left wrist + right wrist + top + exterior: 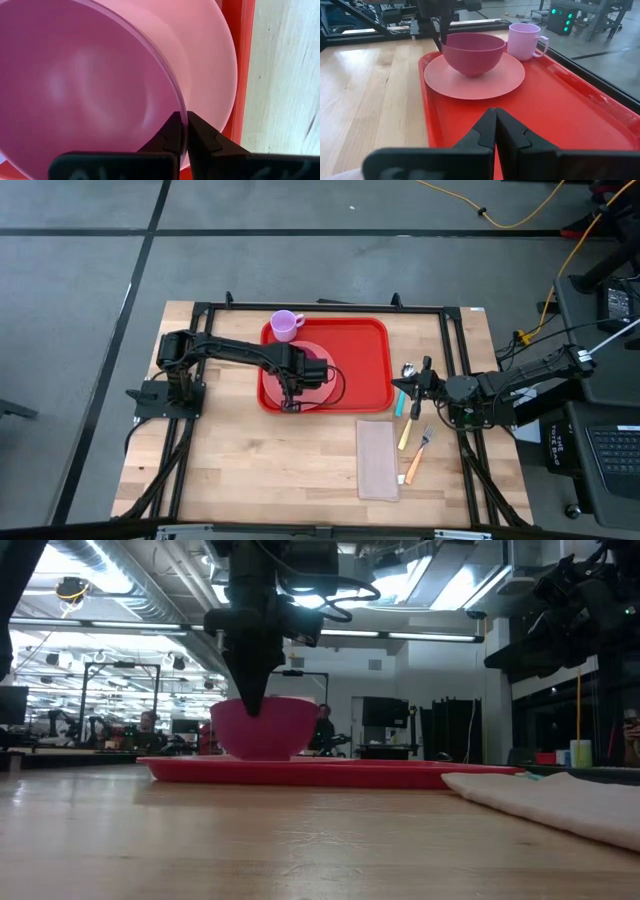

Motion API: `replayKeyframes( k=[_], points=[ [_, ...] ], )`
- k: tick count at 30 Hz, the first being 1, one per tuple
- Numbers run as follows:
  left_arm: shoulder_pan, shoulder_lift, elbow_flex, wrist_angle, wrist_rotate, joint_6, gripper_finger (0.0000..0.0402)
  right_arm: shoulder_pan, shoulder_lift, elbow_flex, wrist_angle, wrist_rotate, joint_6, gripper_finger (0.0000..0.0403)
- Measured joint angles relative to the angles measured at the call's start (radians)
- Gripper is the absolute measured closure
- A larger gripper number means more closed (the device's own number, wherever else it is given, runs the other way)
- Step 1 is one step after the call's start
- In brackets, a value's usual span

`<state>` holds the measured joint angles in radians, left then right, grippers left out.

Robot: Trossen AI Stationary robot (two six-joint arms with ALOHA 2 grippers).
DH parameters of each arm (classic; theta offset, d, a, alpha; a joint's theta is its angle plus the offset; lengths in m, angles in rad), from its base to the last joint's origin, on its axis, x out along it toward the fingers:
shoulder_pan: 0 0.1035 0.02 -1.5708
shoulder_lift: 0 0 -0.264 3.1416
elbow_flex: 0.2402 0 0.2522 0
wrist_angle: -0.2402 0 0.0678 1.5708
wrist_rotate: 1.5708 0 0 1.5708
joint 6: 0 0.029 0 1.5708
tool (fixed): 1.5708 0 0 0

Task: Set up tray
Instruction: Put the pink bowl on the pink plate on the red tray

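High view: large bright red rectangular plastic tray (360,360) lying toward the far middle of the pale wooden counter (250,460), with a round salmon-pink plastic plate (318,385) in its near left corner and a lilac plastic mug (286,326) at its far left corner. Left gripper (291,402) over the plate's near edge. Right gripper (412,387) waiting just off the tray's right rim, near a metal spoon (408,369). Pale beige rectangular napkin (377,459) and colour-handled cutlery (412,450) on bare wood to the tray's near right.

Low view: deep pink plastic bowl (263,726) sitting on the tray, left gripper pointing down onto its rim.

Left wrist view: left gripper (186,131) pinched narrow on the bowl's thin rim, one finger inside, one outside.

Right wrist view: right gripper (496,126) fully closed, holding nothing, aimed across the tray floor at bowl, plate and mug.

Risks, as judged: a rim pinch this slim likely to let the bowl tip or slip on any lift; a sideways pull likely to slide the plate into the raised rim beside it; mug close behind the bowl, so little room that way. Open tray floor to the right; clear wood toward the near edge.
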<state>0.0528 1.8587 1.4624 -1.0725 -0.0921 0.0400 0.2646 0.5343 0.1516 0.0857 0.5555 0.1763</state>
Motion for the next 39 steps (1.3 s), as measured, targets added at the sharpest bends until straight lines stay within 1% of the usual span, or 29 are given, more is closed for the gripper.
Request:
replayKeyframes(
  k=[10,19,26,34,39],
  points=[
    [0.000,0.000,0.000,0.000,-0.018,-0.010,0.0398,0.000,0.000,0.000,0.000,-0.008,0.002,0.0393],
    [0.000,0.056,0.002,-0.010,-0.025,0.007,0.0398,0.000,0.000,0.000,0.001,-0.008,0.002,0.0393],
    [0.000,0.035,-0.001,-0.023,-0.019,0.007,0.0397,0.000,0.000,0.000,0.001,-0.008,0.001,0.0393],
    [0.000,0.027,-0.001,-0.022,-0.014,0.018,0.0381,0.000,0.000,0.000,0.000,-0.008,0.001,0.0393],
    [0.000,0.027,-0.001,-0.005,-0.015,0.019,0.0379,0.000,0.000,0.000,0.000,-0.008,0.001,0.0393]
  ],
)
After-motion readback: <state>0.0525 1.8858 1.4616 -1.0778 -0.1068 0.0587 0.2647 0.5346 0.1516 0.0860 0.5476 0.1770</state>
